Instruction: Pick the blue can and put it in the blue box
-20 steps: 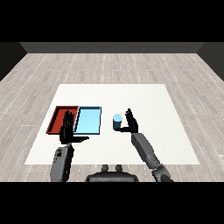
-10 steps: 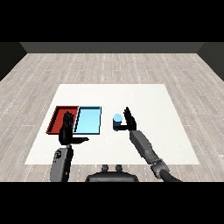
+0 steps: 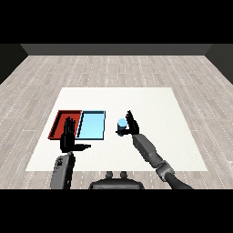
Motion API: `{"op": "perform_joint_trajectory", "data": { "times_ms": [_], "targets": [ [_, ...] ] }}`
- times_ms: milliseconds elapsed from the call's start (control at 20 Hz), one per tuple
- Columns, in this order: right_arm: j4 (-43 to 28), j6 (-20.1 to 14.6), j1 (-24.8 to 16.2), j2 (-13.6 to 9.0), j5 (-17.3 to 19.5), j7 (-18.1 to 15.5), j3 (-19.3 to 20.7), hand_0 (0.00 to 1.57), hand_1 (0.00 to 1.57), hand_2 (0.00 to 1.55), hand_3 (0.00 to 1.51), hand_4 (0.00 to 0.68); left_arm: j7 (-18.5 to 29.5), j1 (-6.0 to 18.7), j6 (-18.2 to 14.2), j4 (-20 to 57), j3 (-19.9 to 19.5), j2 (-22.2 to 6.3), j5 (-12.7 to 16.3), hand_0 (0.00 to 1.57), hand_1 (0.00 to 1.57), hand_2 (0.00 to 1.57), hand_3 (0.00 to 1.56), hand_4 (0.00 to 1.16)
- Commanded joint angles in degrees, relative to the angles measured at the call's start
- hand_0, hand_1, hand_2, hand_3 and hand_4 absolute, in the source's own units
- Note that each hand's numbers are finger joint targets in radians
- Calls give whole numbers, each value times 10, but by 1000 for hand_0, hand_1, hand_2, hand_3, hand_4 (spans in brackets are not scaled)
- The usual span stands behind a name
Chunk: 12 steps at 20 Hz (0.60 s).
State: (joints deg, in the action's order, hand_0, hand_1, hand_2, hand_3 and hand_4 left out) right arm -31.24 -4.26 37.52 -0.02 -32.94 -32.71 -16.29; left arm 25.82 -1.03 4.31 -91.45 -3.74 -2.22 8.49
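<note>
Grey wooden floor boards lie all around the white worktop (image 3: 150, 102), and a dark wall closes the room at the far side. On the worktop, toward its left edge, the red tray (image 3: 60, 122) and the light blue tray (image 3: 92, 124) lie side by side and touch along one long wall; the red one is nearer to the left edge.

The blue can (image 3: 121, 127) stands upright on the worktop just beside the right wall of the light blue tray, a little right of the worktop's middle and somewhat nearer to its front edge than to its far edge. It is outside both trays.

The right hand (image 3: 132, 126) is at the right side of the can, with the fingers pointing up and spread wide. The palm faces the can and looks to be touching it or very close; I cannot tell which. The fingers are not curled round it.

The left hand (image 3: 69, 139) is raised near the front left part of the worktop, in front of the red tray. Its fingers are straight and point upward, the thumb points to the right, and it holds nothing.
</note>
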Motion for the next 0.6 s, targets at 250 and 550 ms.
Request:
{"op": "perform_joint_trajectory", "data": {
  "times_ms": [250, 550],
  "targets": [
    [72, -2, 38, 0, -84, -43, -74, 0, 0, 0, 0, 0, 0, -4, -9, 0, 12, 10, -4, 0, 0, 0, 0, 0],
    [74, -11, 56, 0, -107, -33, -90, 0, 0, 0, 0, 0, 35, -12, 20, 30, -1, 1, 9, 0, 0, 0, 0, 0]
  ]
}}
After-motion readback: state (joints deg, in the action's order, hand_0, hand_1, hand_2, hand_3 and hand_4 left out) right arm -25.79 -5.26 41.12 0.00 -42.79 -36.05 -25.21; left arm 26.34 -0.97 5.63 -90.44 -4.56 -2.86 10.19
